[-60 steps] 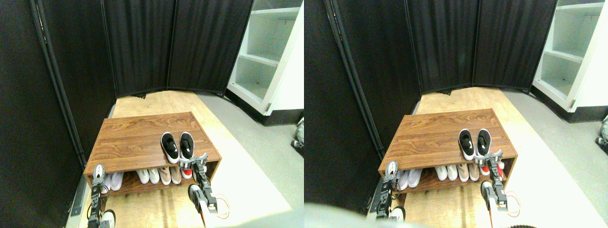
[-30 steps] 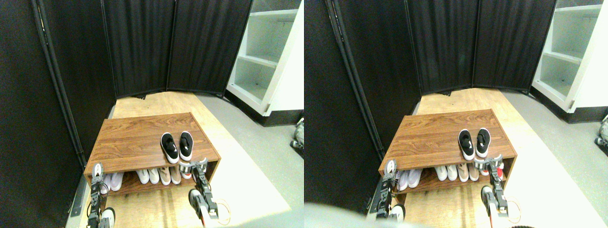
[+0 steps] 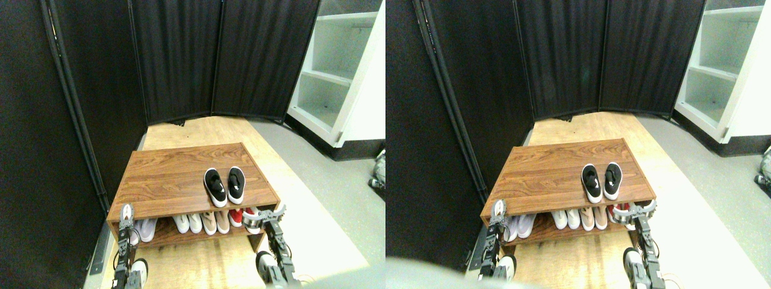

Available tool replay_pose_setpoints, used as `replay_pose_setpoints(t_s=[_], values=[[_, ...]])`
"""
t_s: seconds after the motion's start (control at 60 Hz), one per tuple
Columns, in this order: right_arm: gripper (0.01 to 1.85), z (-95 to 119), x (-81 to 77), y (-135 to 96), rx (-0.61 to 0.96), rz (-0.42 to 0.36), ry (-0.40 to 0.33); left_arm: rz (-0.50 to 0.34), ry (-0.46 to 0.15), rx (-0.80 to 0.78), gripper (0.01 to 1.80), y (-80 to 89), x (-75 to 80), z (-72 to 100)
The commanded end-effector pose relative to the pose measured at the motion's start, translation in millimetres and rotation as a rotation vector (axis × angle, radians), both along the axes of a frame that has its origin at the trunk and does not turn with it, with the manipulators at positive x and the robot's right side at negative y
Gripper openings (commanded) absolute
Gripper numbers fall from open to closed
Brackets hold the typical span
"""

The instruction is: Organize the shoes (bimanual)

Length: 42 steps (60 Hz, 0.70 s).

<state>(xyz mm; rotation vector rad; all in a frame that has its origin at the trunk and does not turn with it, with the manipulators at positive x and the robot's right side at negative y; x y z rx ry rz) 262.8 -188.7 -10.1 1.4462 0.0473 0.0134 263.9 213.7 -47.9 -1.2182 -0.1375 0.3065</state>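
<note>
The shoes, two small black slip-ons with white soles, stand side by side on top of the wooden rack (image 3: 174,174), the left shoe (image 3: 215,186) close beside the right shoe (image 3: 236,184). My right gripper (image 3: 264,215) hangs at the rack's front right corner, below and to the right of the pair. It is open, holds nothing, and is clear of the shoes. My left gripper (image 3: 126,214) stands upright at the rack's front left corner, far from the pair.
The rack's lower shelf holds white shoes (image 3: 188,223), beige shoes (image 3: 215,222) and red shoes (image 3: 236,217). Black screen panels (image 3: 181,60) close off the back and left. A white shelf unit (image 3: 337,72) stands at the back right. A power strip (image 3: 96,256) lies on the floor at left.
My right gripper has drawn back from the rack's top edge by the right shoe, moving right and down to the front right corner. The shoes and the left arm stay put.
</note>
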Motion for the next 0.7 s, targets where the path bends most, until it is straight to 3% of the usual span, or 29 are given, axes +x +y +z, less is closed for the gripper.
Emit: replay_pose_setpoints(t_s=[0.017, 0.033, 0.067, 0.15, 0.167, 0.183, 0.2, 0.217, 0.233, 0.317, 0.45, 0.5, 0.7], values=[[1.2, 21.3, -2.7, -9.4, -0.058, -0.051, -0.071, -0.004, -0.036, 0.0, 0.01, 0.1, 3.0, 5.2], [1.08, 24.4, -3.4, -12.4, -0.062, -0.085, -0.076, -0.002, -0.036, 0.0, 0.01, 0.3, 2.8, 5.3], [1.04, 25.7, -3.1, -14.5, -0.072, -0.095, -0.082, -0.002, -0.037, -0.001, 0.01, 0.4, 2.8, 5.4], [0.5, 35.9, 4.5, -32.4, -0.148, -0.28, -0.137, -0.002, -0.036, 0.006, 0.01, 1.3, 1.5, 5.5], [0.5, 35.9, 4.5, -32.4, -0.148, -0.28, -0.137, -0.002, -0.036, 0.006, 0.01, 1.3, 1.5, 5.5], [0.3, 38.1, 7.8, -37.1, -0.184, -0.3, -0.152, 0.001, -0.036, 0.007, 0.01, 1.5, 1.2, 5.5], [0.3, 38.1, 7.8, -37.1, -0.184, -0.3, -0.152, 0.001, -0.036, 0.007, 0.01, 1.5, 1.2, 5.5], [0.09, 39.2, 12.8, -42.2, -0.213, -0.293, -0.185, -0.002, -0.038, 0.011, 0.01, 1.6, 1.0, 5.4], [0.01, 39.9, 15.3, -44.7, -0.242, -0.31, -0.195, -0.005, -0.039, 0.011, 0.01, 1.7, 0.9, 5.4], [0.01, 42.0, 23.1, -48.4, -0.267, -0.387, -0.171, 0.001, -0.04, 0.002, 0.01, 1.6, -0.4, 5.7], [0.01, 38.0, 40.3, -57.8, -0.3, -0.389, -0.158, -0.006, -0.04, 0.009, 0.01, 1.6, -2.8, 6.0], [0.01, 32.6, 53.5, -62.7, -0.305, -0.409, -0.113, -0.007, -0.044, 0.012, 0.01, 1.7, -4.1, 6.2], [0.01, 9.8, 82.6, -72.6, -0.376, -0.356, -0.084, -0.006, -0.043, 0.022, 0.01, 1.6, -8.4, 7.9]])
